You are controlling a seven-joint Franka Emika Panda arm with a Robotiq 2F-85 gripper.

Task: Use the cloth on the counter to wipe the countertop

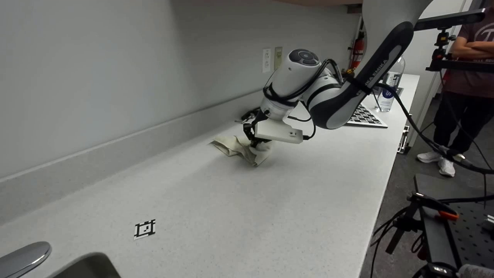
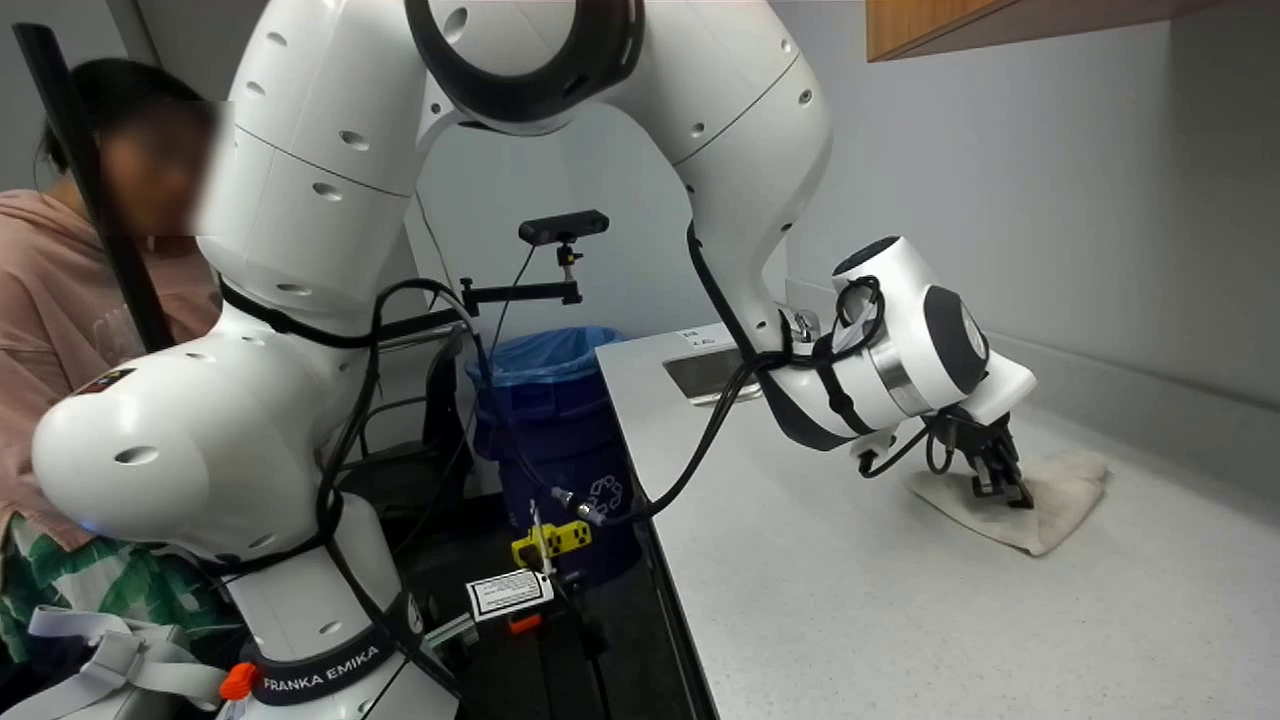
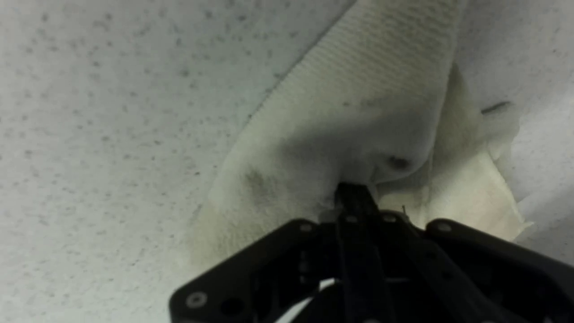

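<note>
Cream cloth (image 1: 231, 146) is clamped in the pincer (image 3: 355, 195); open countertop (image 1: 293, 200) lies between it and the edge (image 1: 388, 173).

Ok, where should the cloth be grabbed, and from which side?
I'd pinch the cloth by its folded middle, from above. It lies low on the counter, so its mostly flat edges would likely offer less to pinch than the bunched layers. The gripper is closed about there, slanting down.

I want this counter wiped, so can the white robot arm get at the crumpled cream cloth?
Yes, it seems: its black two-fingered gripper appears shut on a fold of that cloth, with nothing else covering it.
</note>
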